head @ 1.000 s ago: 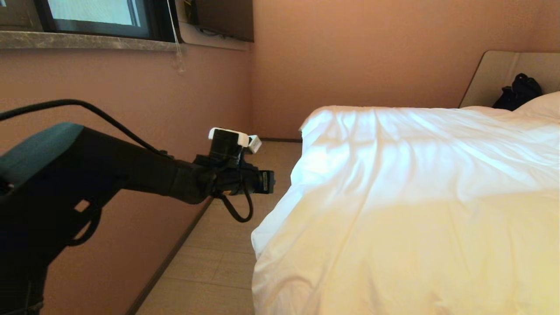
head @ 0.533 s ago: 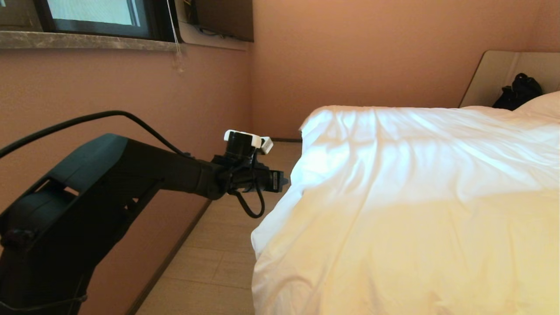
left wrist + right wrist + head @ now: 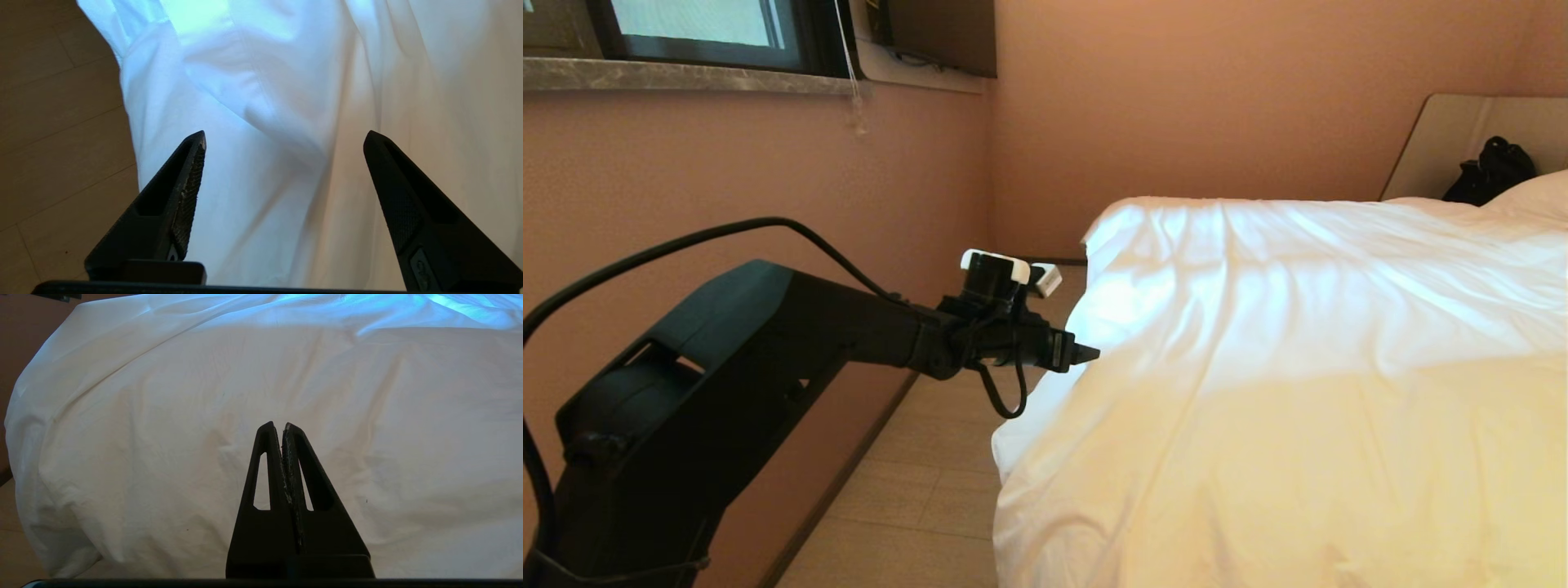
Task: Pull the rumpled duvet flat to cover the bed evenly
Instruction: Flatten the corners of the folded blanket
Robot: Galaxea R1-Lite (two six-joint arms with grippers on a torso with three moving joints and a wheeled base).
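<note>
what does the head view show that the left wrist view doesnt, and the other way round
Only the head view shows the window, the pink wall, the headboard with a black bag against it, a pillow, and the whole left arm reaching to the bed's side edge.

Only the left wrist view shows the left gripper open, its two fingers spread wide with nothing between them, pointed at the hanging fabric.

Both show the white duvet draping over the bed's side and the wood-look floor beside it.
</note>
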